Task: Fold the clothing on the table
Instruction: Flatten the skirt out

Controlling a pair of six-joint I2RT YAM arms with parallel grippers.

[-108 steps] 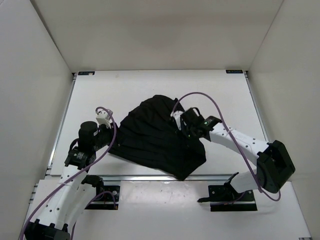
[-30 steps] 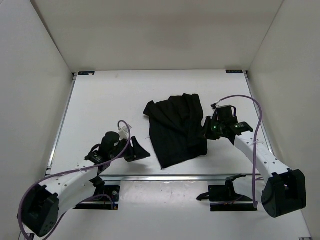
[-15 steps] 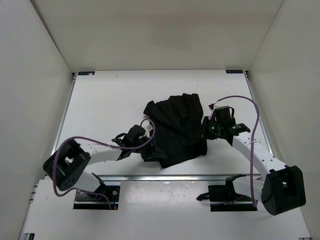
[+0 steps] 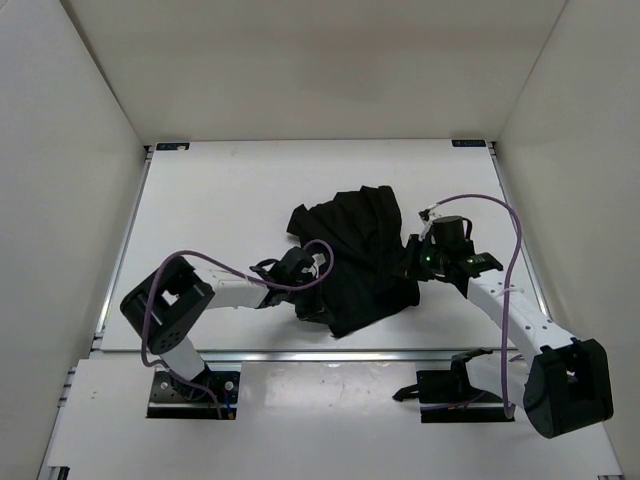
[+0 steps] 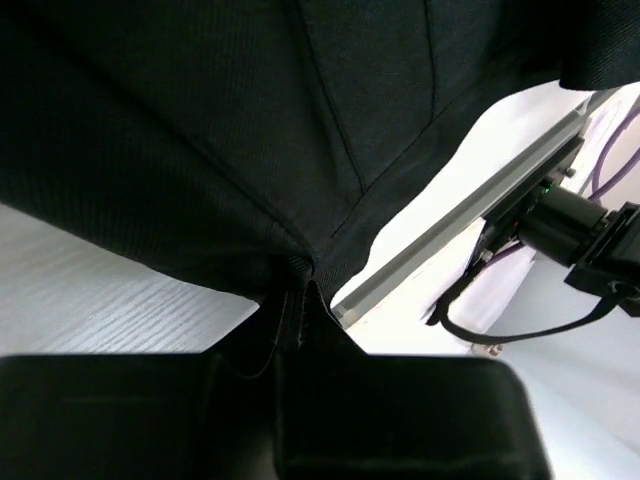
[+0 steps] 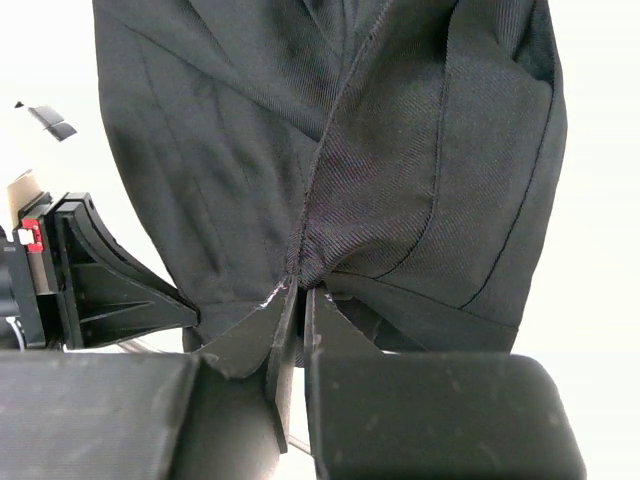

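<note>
Clothing point(image 4: 355, 262) bunched in crumpled heap mid-desk point(image 4: 220, 200), bit toward near edge. Left claw point(image 5: 300, 305) clamped tight on near-left hem, fabric pinched between tips, rest of cloth spreading out above it in wrist view. Right claw point(image 6: 297, 300) same deal: closed on fold at heap's right side, seams fanning away from tips. Arms reach in low from opposite sides.

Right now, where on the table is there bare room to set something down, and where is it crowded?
Bare: the far strip of the table between the clothing and the back rail, and its left side from the left rail to the clothing. Crowded: the near middle, where left gripper and right gripper both pinch the clothing.
</note>
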